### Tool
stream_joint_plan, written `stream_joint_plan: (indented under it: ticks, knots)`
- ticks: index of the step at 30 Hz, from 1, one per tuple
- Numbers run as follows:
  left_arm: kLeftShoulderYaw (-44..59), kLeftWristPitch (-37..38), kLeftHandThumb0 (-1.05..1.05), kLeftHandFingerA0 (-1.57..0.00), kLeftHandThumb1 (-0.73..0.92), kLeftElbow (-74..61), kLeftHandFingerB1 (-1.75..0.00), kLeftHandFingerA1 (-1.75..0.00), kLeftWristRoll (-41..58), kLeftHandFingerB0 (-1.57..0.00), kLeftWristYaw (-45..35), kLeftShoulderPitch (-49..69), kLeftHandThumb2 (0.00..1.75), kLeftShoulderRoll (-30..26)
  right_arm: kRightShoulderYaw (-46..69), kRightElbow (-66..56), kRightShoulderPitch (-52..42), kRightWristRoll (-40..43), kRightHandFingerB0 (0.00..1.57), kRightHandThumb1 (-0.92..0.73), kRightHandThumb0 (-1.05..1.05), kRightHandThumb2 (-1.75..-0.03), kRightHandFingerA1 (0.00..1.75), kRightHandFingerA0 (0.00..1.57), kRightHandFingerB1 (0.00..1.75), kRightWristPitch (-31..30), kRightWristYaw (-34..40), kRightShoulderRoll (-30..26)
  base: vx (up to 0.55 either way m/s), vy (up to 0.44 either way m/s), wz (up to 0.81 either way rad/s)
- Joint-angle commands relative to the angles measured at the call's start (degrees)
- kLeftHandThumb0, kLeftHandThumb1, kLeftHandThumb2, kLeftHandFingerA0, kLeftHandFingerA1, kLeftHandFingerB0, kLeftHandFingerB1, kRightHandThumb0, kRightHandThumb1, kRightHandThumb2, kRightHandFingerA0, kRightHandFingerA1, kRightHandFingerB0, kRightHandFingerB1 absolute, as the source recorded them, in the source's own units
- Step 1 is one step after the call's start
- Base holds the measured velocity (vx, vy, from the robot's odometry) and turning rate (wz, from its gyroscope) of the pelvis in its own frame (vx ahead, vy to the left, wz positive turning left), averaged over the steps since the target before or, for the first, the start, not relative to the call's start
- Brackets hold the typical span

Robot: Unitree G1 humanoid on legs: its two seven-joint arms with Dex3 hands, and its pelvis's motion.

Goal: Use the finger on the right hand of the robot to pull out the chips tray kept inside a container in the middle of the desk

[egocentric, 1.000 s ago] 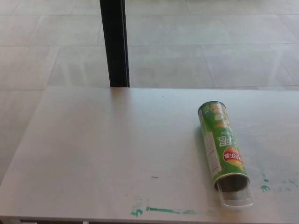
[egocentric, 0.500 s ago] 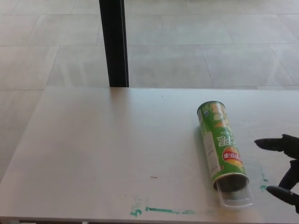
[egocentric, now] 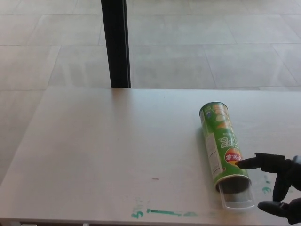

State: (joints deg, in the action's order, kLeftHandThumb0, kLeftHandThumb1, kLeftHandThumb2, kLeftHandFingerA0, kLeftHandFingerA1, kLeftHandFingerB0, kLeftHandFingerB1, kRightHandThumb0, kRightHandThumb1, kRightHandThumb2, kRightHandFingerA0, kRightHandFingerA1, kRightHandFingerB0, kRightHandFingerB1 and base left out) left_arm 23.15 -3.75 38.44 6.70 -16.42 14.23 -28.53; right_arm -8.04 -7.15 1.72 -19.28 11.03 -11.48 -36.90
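Along the near edge of the pale grey desk (egocentric: 103, 155), green marker scribbles (egocentric: 162, 213). At near right, black right hand (egocentric: 277, 186), empty, fingers spread apart; one finger (egocentric: 251, 163) stretched left, tip touching the side of the green cylindrical chips container (egocentric: 221, 143) near its open end. Container lying on its side, right of the desk's middle, open mouth facing near. Clear plastic tray (egocentric: 237, 201) poking a short way out of that mouth. Beyond the far edge, black upright post (egocentric: 116, 43) on a tiled floor (egocentric: 211, 42).
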Motion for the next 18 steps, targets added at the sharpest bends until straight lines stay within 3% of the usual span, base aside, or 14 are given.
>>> stream_joint_plan:
  ticks: [1,9,18]
  knots:
    - [0.3,1.0,-0.26,-0.58,0.66,-0.2,-0.59,-0.7,0.2,-0.51,-0.8,0.5,0.62,-2.0,-3.4,1.9,2.1,-11.5,0.4,-0.59,-0.39,-0.59,1.23,0.81,0.35,3.9,-0.9,-5.0,0.0,0.0,0.0]
    - [0.6,0.4,-0.25,-0.58,0.65,-0.8,-0.62,-0.73,0.9,-0.52,-1.0,0.6,0.64,-1.7,-4.6,2.4,0.5,-13.8,0.39,-0.63,-0.41,-0.59,1.34,0.76,0.37,5.6,0.3,-7.2,0.0,0.0,0.0]
    - [0.1,0.3,-0.25,-0.6,0.65,-1.2,-0.61,-0.72,0.3,-0.52,-0.5,0.4,0.63,-1.7,-7.4,4.7,2.8,-18.5,0.38,-0.65,-0.43,-0.61,1.37,0.74,0.36,4.8,0.5,-5.8,0.0,0.0,0.0]
